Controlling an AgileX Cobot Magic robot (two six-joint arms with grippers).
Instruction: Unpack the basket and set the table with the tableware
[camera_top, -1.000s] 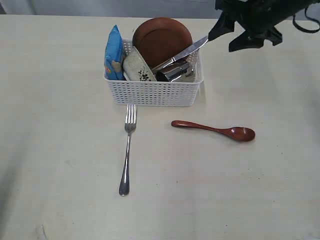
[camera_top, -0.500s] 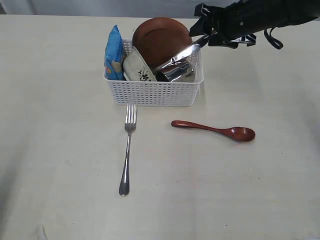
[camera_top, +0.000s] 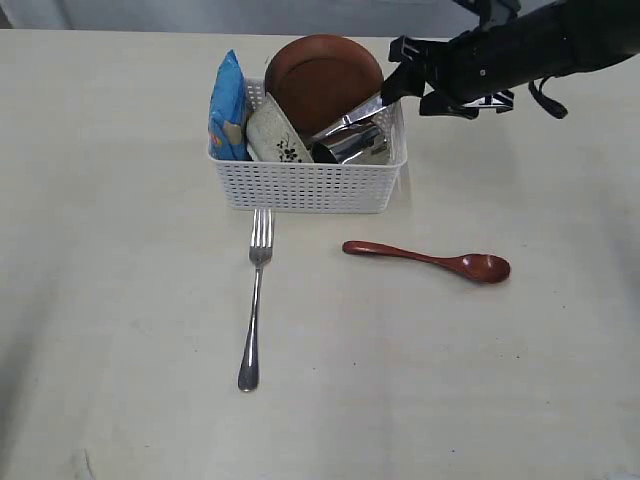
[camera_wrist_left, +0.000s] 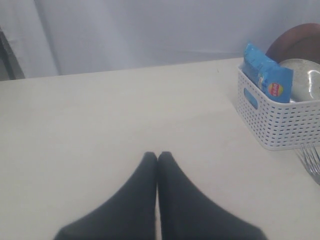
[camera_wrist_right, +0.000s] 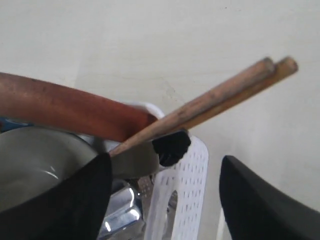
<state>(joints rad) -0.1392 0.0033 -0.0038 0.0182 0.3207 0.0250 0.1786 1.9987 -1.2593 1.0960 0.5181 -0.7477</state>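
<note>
Currently the right end effector sits at the far right corner of the basket, fingers apart, holding nothing.

Key relation: in its wrist view the chopsticks lie side by side as a pair and cross the gap between the two open fingers. Their long axis is slanted. The low ends are inside the basket under the rim of the plate, and the free ends stick out past the basket wall toward the end effector. I cannot tell whether the fingers are level with the sticks or short of them.

From the exterior view the knife leans the same way, handle down in the basket, blade up toward those fingers. I cannot pick out the sticks there.

Judgement: this corner pick belongs to the right arm. The left end effector has its fingers pressed together, empty, over bare worktop, well apart from the basket on its other side.

Elsewhere the bowl and cup are in the basket. The fork and spoon lie on the worktop in front of it, the fork's tines just short of the wall.

Writing: the blue chip bag carries a round red-and-yellow badge, its lettering too small to read. The bowl has a dark floral print and no words.
</note>
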